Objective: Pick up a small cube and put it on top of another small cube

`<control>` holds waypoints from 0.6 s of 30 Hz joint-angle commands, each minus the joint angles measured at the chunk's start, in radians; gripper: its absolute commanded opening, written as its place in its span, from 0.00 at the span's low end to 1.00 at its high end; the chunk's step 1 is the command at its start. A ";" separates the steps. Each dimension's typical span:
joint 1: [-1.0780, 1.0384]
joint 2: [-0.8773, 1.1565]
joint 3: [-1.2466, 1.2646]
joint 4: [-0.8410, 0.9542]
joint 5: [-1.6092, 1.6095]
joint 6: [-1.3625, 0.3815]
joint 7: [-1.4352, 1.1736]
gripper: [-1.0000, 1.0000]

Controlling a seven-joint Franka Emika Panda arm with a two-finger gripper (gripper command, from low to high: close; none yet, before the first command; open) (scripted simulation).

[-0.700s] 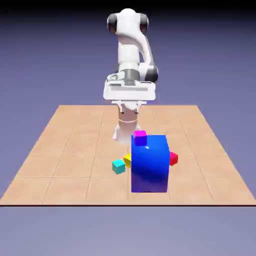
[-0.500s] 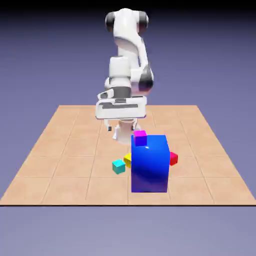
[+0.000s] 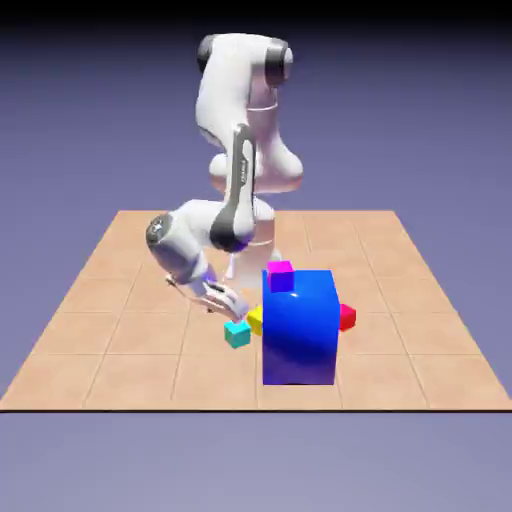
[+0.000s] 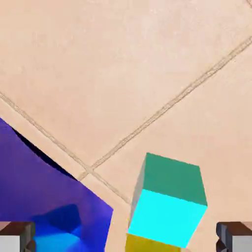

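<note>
Apparently reaching beside blue block (image 3: 300, 335) with tool (image 4: 126, 236) spread apart, to straddle cyan cube (image 3: 237, 334); then likely bound for magenta cube (image 3: 281, 276) atop blue block.

This looks to me like a simulated robot workspace: a white robot arm (image 3: 240, 150) rises behind the big blue cube (image 3: 300, 330), a tiled table (image 3: 130, 340) spreads beneath it, and a plain blue-violet backdrop lies beyond.
</note>
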 commanded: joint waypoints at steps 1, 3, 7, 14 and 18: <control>-0.001 0.036 -0.016 0.015 0.023 -0.043 0.008 0.50; -0.003 0.100 -0.044 0.041 0.064 -0.119 0.021 0.50; 0.005 0.208 0.028 -0.001 0.186 0.006 -0.059 0.50; 0.023 0.115 -0.069 0.070 0.057 -0.112 0.039 0.00; 0.027 0.078 -0.002 0.215 -0.004 -0.241 0.135 0.00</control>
